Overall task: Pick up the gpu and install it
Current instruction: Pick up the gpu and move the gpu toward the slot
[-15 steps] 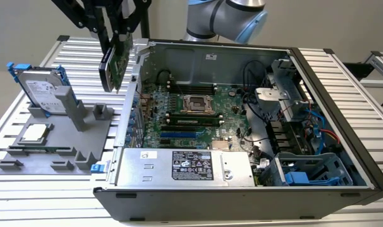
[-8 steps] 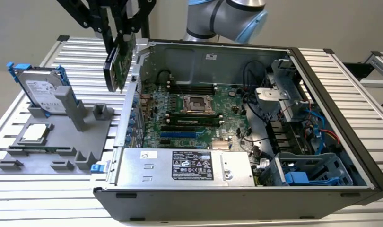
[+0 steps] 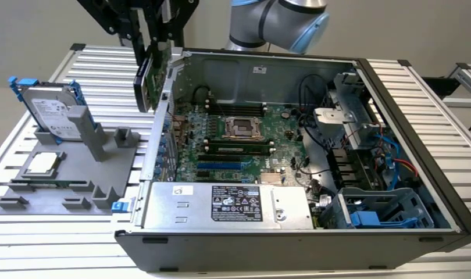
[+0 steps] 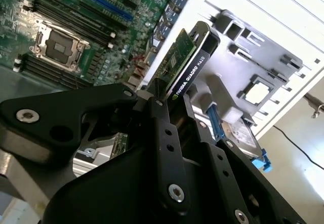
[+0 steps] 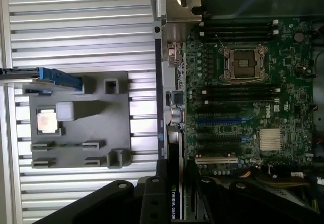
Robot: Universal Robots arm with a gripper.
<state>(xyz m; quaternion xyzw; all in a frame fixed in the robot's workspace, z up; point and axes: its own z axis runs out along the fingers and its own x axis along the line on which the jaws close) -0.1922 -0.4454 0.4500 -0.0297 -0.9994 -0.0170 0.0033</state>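
Upper left of the exterior view, the jaws point straight down, grasping the gpu, which hangs on edge beside the open computer case's left wall; rightward, the arm rises behind the case.

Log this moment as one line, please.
claw: shut on gpu | gpu: held on edge over case wall at the exterior view's left | install: not yet seated in board

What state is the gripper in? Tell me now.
Gripper: shut on the gpu, holding it on edge above the wall of the computer case on the exterior view's left.
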